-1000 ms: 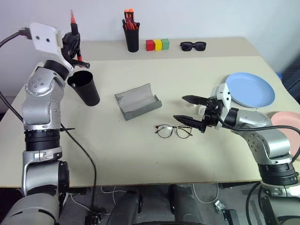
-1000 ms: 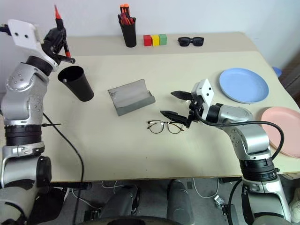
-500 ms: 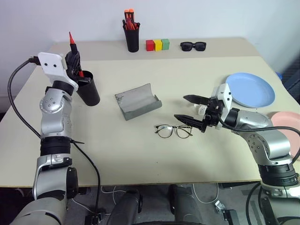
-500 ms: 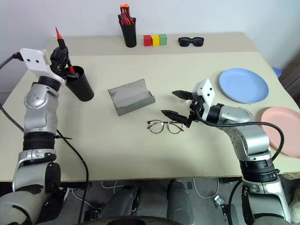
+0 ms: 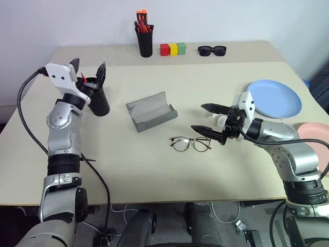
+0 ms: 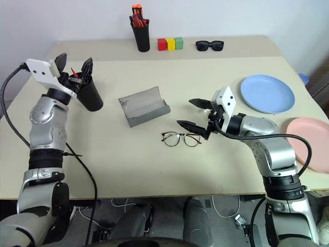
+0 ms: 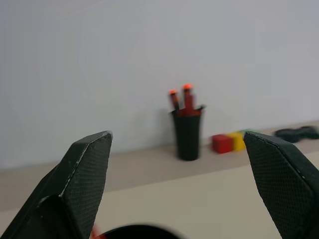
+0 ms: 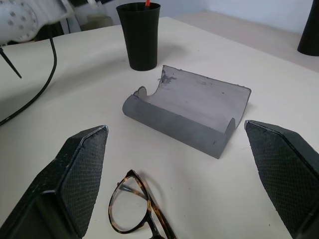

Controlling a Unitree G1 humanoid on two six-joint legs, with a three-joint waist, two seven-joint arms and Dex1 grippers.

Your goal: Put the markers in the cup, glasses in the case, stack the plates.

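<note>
Two grippers up, both spread wide. Left gripper (image 5: pixel 88 72) sits at the cup (image 5: pixel 97 98) on the table's (image 5: pixel 154 164) left side, fingers straddling the cup's mouth, nothing between them. Cup stands on its base, upright, mouth up. Red marker (image 5: pixel 84 78) is inside it, only its red tip showing above the rim, long axis roughly vertical, tip up and toward the gripper.

Vs one second ago: the left gripper was clamped on that marker, held high above the cup with the tip pointing up; half a second ago the marker was partway in; now it is released and dropped in, and the arm has come lower.

Case (image 5: pixel 151 111) lies open mid-table, long axis running diagonally from near-left to far-right, hollow facing up; unchanged. Glasses (image 5: pixel 190 144) lie just in front of it toward the robot, long axis left-right, lenses flat-ish on the table, a temple arm reaching toward the right gripper; not moved.

Right gripper (image 5: pixel 209 121) hovers beside the glasses' right end, pointing left, fingers apart and empty, same spot as earlier. Blue plate (image 5: pixel 275 99) sits far right, pink plate (image 5: pixel 314 140) nearer the edge, apart, unstacked.
</note>
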